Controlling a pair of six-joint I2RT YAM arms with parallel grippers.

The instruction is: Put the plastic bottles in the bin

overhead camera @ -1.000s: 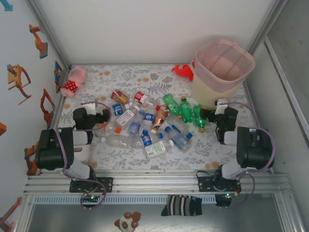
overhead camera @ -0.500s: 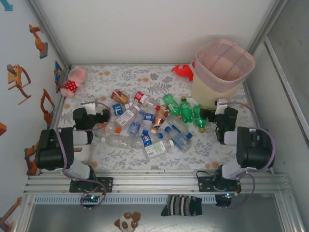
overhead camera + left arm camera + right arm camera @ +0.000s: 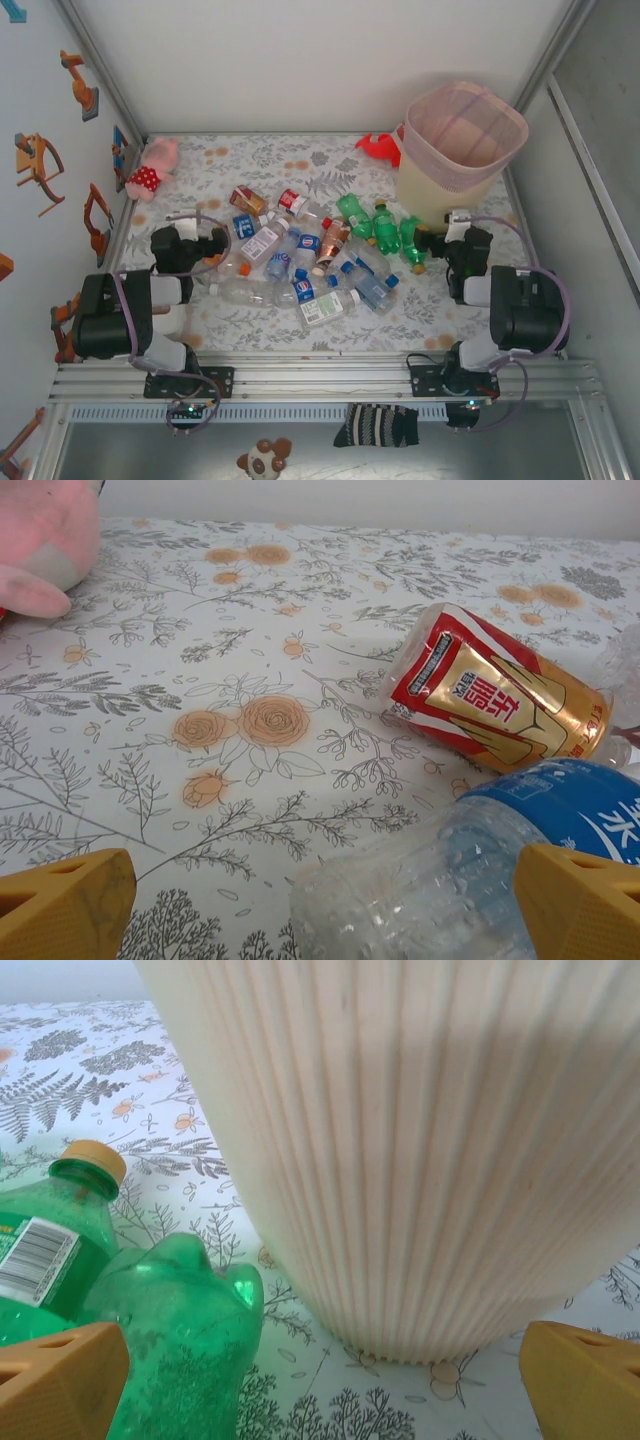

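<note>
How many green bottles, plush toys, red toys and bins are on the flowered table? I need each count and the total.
Green bottles: 3
Pink plush toy: 1
Red toy: 1
Bin: 1
Total: 6

Both arms built alike: left arm (image 3: 115, 320) and right arm (image 3: 525, 305) have blocky black housings joined by pale grey links, on black base plates (image 3: 190, 382). A thin lilac-grey cable (image 3: 197, 214) loops along each. Left gripper (image 3: 320, 910) and right gripper (image 3: 320, 1380): wedge-shaped orange-yellow fingertips (image 3: 65, 905), matte.
</note>
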